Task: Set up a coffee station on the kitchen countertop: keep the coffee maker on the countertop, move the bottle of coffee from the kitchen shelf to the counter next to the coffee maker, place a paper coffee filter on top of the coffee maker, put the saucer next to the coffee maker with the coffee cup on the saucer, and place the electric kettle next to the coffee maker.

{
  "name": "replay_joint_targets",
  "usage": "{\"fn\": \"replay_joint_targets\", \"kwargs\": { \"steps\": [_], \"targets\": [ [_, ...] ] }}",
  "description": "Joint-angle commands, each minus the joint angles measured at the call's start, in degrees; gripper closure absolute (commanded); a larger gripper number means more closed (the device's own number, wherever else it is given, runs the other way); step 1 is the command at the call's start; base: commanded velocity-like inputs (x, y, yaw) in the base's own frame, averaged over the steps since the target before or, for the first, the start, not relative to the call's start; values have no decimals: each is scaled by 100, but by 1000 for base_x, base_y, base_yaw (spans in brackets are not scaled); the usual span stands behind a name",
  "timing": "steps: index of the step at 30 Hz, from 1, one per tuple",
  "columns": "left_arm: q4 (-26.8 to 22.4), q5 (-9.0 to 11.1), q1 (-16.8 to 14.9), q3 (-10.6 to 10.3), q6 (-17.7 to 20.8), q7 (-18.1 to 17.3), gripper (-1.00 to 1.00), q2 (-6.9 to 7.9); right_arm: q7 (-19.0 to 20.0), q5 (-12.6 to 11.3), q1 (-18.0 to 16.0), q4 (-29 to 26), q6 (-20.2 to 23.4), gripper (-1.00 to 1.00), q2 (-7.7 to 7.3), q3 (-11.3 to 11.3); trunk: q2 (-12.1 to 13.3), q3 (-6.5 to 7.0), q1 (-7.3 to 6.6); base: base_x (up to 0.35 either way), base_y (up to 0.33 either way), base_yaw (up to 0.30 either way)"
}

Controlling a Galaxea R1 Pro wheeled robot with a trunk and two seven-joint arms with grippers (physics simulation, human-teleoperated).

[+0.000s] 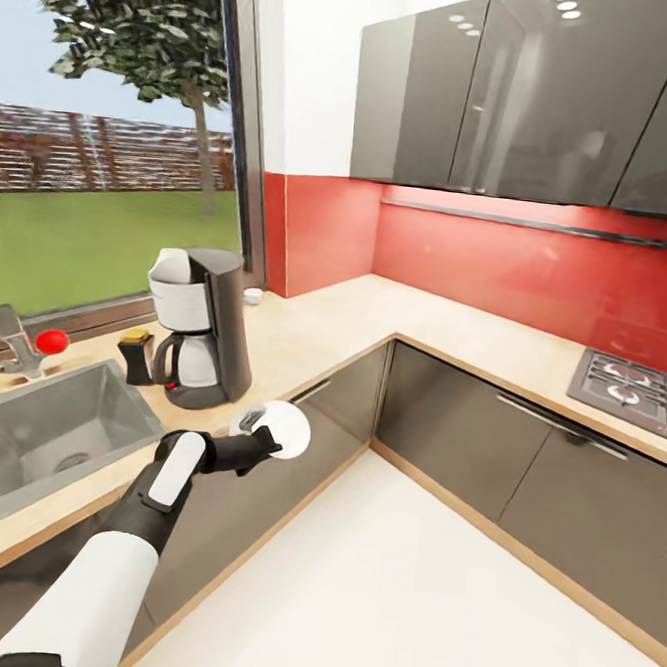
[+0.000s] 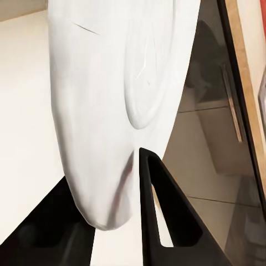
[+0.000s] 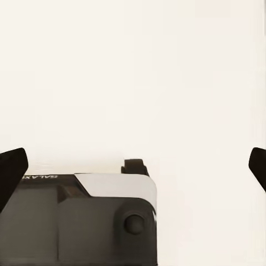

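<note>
Saucer [image 1: 284, 428] in the grip of the left gripper [image 1: 257, 433]: from the head view we record the small white plate held on edge, tilted, just off the front edge of the kitchen countertop [image 1: 323, 333] and over the grey cabinet fronts [image 1: 447, 423]. We see in the left wrist view what the head view cannot resolve: the two dark fingers [image 2: 166, 216] pinch the saucer's [image 2: 122, 100] rim between them, one on each face.

On the countertop we note the coffee maker [image 1: 202, 325] standing near the sink [image 1: 50, 432], with the bottle of coffee [image 1: 134, 354] just beside it on the sink side, yellow cap up. A small white object [image 1: 252, 294] lies behind the coffee maker near the window corner; we cannot identify it. A hob [image 1: 635, 387] sits on the far run of worktop.

Right wrist view shows the right gripper's [image 3: 133, 166] fingertips [image 3: 11, 169] at the two edges of the picture, spread wide apart with nothing between them, above pale floor and part of the robot's base [image 3: 83, 219].
</note>
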Motion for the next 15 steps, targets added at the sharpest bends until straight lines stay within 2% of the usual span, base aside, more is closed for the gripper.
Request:
{"fn": "replay_joint_targets", "kwargs": {
  "steps": [1,15],
  "targets": [
    [-6,45,-5,21,35,54,100,-11,-20,-44,28,-10,25,-100,0,50,-12,-12,5,75,-257,0],
    [-6,46,-13,24,44,60,100,-15,-18,-57,98,-28,24,-100,7,53,-12,-12,5,7,-270,0]
  ]
}}
